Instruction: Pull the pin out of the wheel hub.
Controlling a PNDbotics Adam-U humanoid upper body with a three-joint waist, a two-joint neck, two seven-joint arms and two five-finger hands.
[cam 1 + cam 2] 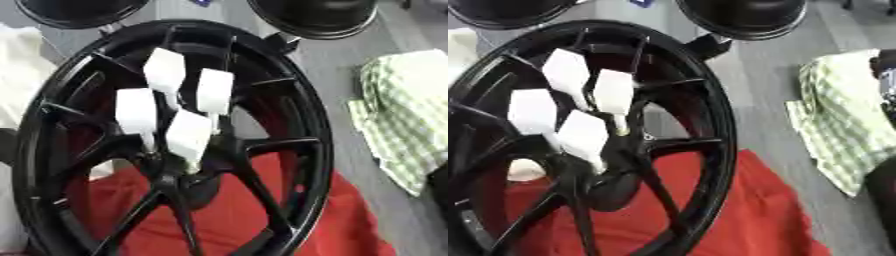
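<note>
Item: black wheel, face-up on red cloth, hub at centre. Four white-capped pins stand out of hub, fanned toward 12 o'clock. Method: pinch one cap, draw straight along its shaft. Hands: none in view; finger state cannot be told. Checked cloth at 3 o'clock.

We see nothing of our own body. A black, rounded shape in the background is cut off by the right edge of the right eye view, low down. Above it, at the same edge, sits 1 more dark and grey thing. We cannot tell our hands' pose or state.
</note>
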